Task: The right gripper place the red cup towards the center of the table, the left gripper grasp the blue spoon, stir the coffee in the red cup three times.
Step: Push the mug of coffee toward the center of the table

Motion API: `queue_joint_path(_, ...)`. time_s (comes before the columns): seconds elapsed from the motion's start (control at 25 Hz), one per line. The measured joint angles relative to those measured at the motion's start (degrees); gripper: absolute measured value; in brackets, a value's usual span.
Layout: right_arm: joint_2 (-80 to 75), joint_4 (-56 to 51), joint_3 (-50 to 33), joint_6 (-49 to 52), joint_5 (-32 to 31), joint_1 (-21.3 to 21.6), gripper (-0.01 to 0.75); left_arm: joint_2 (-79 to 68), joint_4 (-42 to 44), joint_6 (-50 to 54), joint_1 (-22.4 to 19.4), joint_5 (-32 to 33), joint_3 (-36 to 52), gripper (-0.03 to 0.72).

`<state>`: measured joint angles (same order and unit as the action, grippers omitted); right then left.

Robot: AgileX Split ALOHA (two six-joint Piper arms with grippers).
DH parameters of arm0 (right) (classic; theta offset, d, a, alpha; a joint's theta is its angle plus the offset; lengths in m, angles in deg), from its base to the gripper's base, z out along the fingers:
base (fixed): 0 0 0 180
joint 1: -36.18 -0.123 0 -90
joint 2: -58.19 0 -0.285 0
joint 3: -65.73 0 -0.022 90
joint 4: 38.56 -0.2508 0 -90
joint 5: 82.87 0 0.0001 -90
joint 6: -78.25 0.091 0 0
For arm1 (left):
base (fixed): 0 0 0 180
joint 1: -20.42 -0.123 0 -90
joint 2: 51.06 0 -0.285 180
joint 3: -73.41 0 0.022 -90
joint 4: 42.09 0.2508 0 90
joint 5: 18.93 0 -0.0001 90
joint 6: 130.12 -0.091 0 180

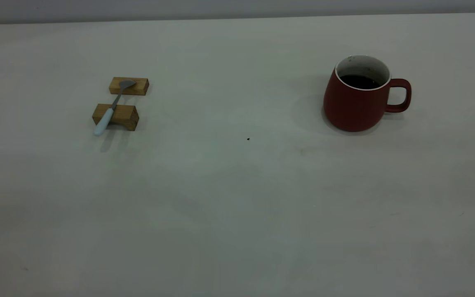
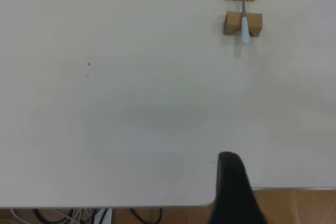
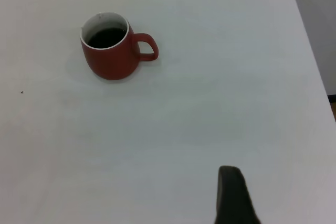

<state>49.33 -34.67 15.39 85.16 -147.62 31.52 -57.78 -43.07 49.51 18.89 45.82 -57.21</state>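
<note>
The red cup [image 1: 359, 97], holding the coffee [image 1: 359, 81], stands upright well right of the table's [image 1: 237, 214] black speck [image 1: 248, 139] — the blue spoon [image 1: 111, 108] bridges two wooden blocks [image 1: 116, 116] well left of it — and whether either gripper's jaws are wide or narrow cannot be told.

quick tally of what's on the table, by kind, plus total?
wooden blocks: 2
blue spoon: 1, lying across both blocks
red cup: 1, holding coffee
Total: 4 things on the table, counting the coffee with its cup.
</note>
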Motion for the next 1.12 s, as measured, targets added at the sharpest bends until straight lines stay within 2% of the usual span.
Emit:
queue_joint_path(0.72, -2.4, -1.7, 0.4, 0.0, 0.8, 0.0, 0.523, 0.0, 0.0, 0.1, 0.0, 0.0, 0.0, 0.544)
queue_joint_path(0.92, -14.0, -4.5, 1.4, -2.2, 9.0, 0.0, 0.594, 0.0, 0.0, 0.1, 0.0, 0.0, 0.0, 0.544)
queue_joint_path(1.12, -32.5, -5.3, 1.4, -7.8, 19.1, 0.0, 0.605, 0.0, 0.0, 0.1, 0.0, 0.0, 0.0, 0.544)
